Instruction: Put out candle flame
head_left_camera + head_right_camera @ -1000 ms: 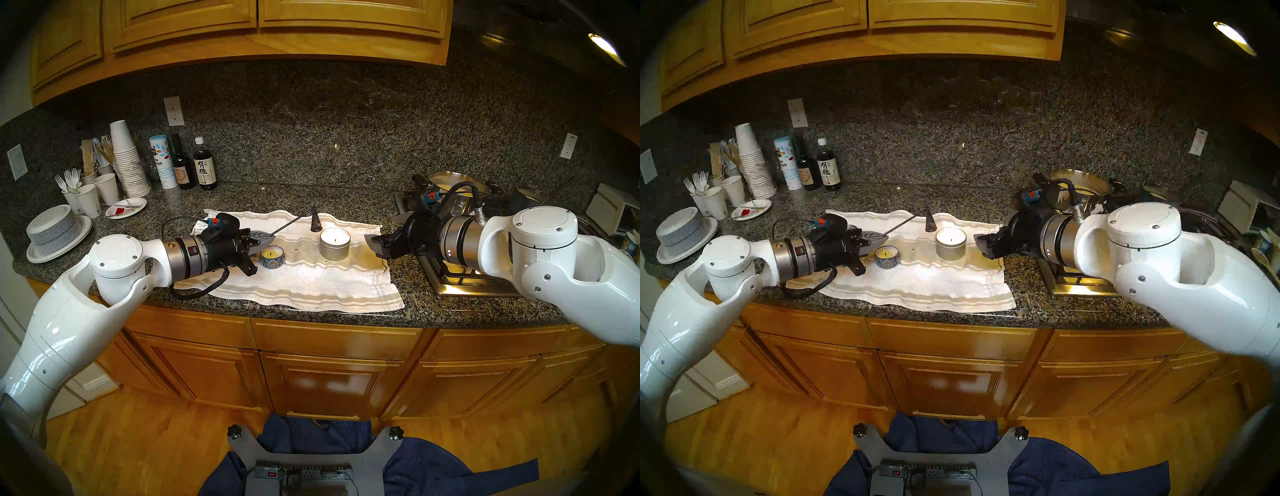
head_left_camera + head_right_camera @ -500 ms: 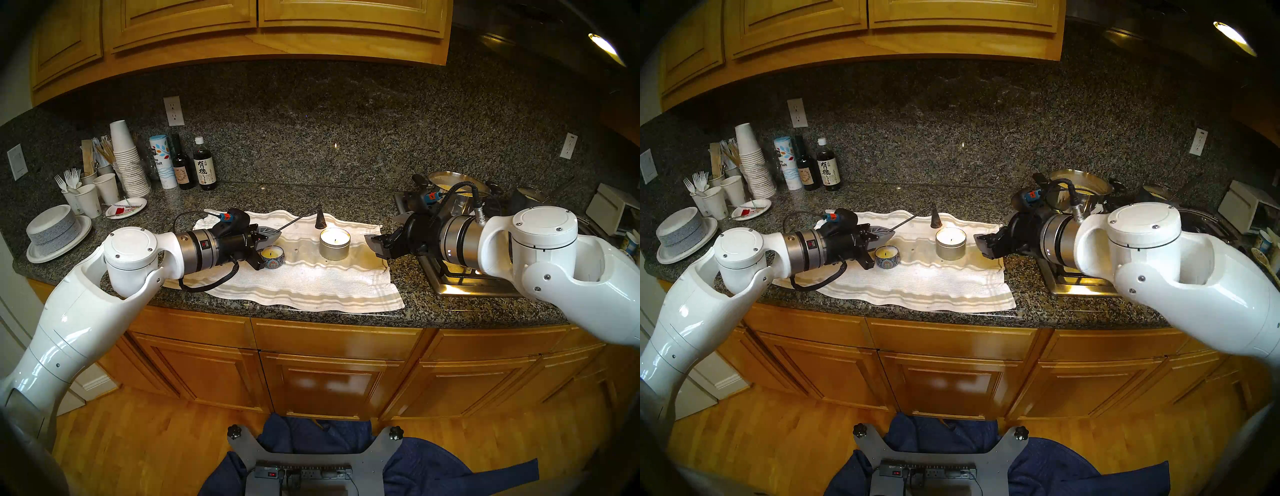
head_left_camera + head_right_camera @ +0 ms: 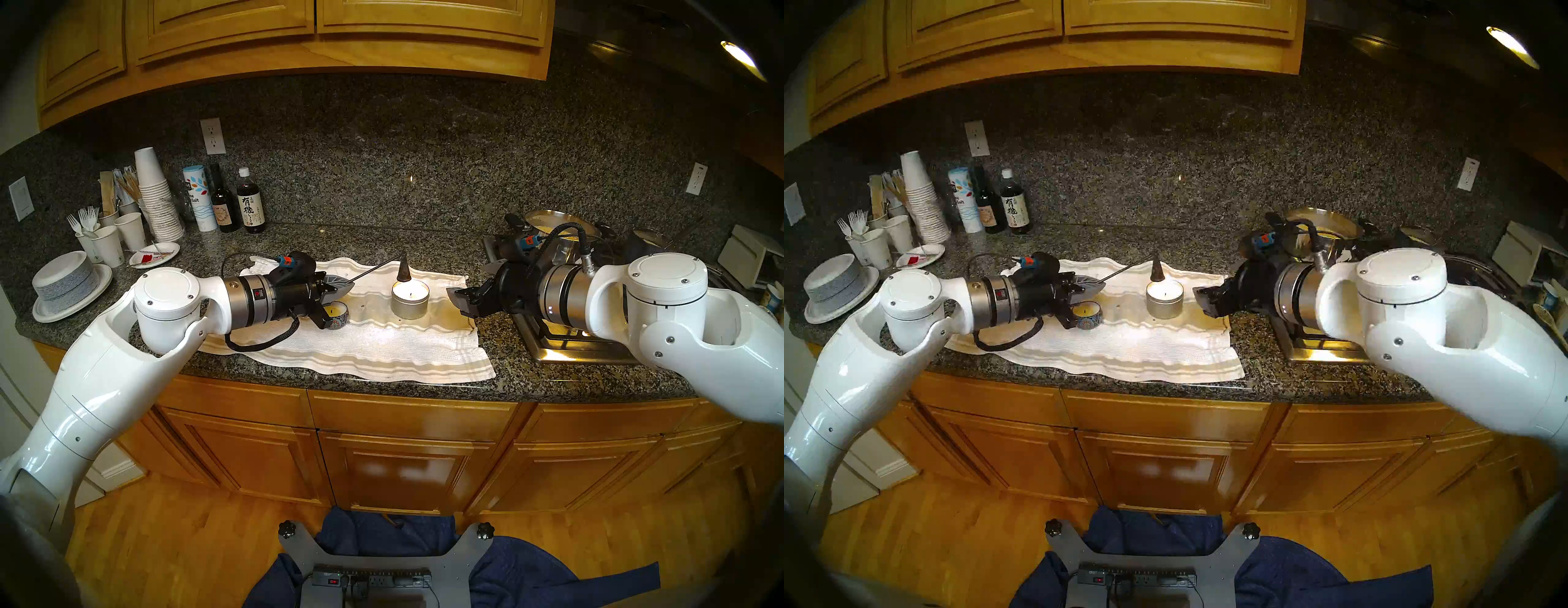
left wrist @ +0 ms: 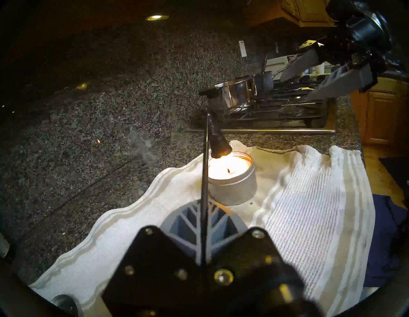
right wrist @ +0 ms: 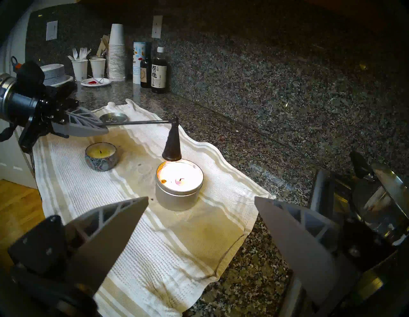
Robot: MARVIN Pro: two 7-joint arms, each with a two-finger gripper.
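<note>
Right wrist view gives us the clearest read: our left end effector is clamped on the thin handle of the candle snuffer, whose dark cone hangs mouth-down just above the back rim of the silver tin candle, not yet over the wick. That flame is lit, so we judge we are mid-approach in the snuffing step. The next move calls for sliding the cone toward the tin's centre until it sits over the wick, then lowering it to cover the flame and pausing there; the handle is long and thin, so a small wrist tilt will swing the cone wide.

Our right end effector hovers with its fingers spread wide and empty, near the tin's right side.

The silver tin stands on the striped towel on the granite counter, filled with pale, glowing wax. To its left on the same towel, well apart, sits a small patterned tin candle holding yellow wax with a dark wick; we see no flame on it. Behind it lies a shallow metal lid, apparently empty. A steel pot sits on the stove; its contents we cannot make out.
</note>
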